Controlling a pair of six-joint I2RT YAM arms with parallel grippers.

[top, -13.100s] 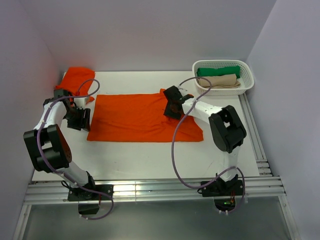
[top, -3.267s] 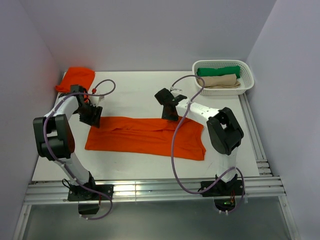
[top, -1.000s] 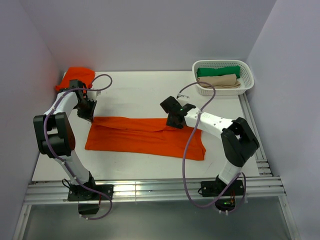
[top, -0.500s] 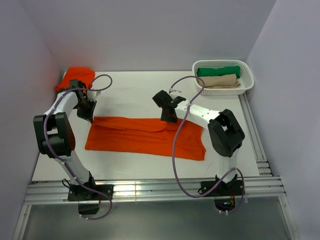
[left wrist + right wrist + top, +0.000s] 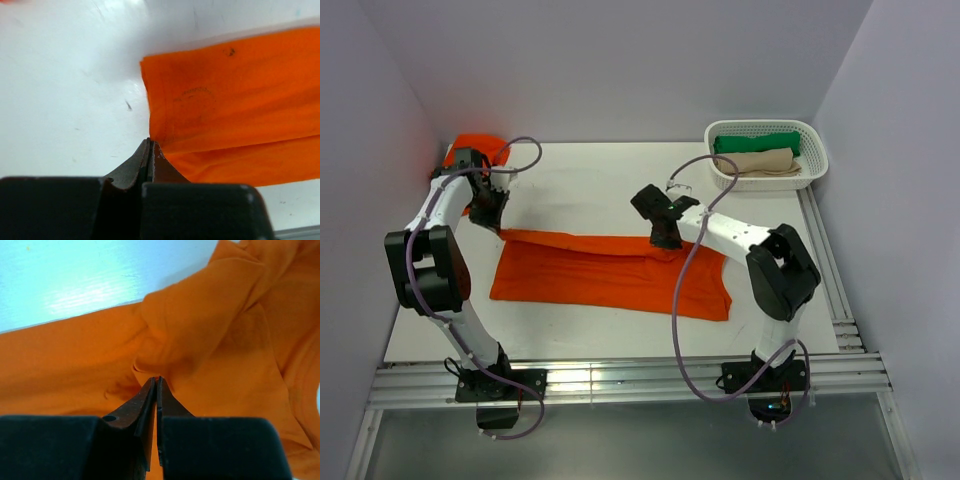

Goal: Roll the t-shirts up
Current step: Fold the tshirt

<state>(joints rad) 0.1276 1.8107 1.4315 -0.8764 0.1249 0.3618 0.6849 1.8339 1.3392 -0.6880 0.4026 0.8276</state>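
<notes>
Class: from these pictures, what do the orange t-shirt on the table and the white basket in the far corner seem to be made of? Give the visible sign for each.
T-shirt: soft matte knit cloth, probably cotton; it folds, puckers and shows a stitched hem. Basket: likely moulded plastic, slightly glossy; its white walls are a regular open mesh that keeps its shape.

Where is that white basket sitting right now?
In the overhead view, the white basket sits at the table's far right corner, beyond the right arm, holding green and beige cloth.

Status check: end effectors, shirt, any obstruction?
Left end effector shut on orange t-shirt corner. Right end effector shut on its far edge. Nothing in the way.
</notes>
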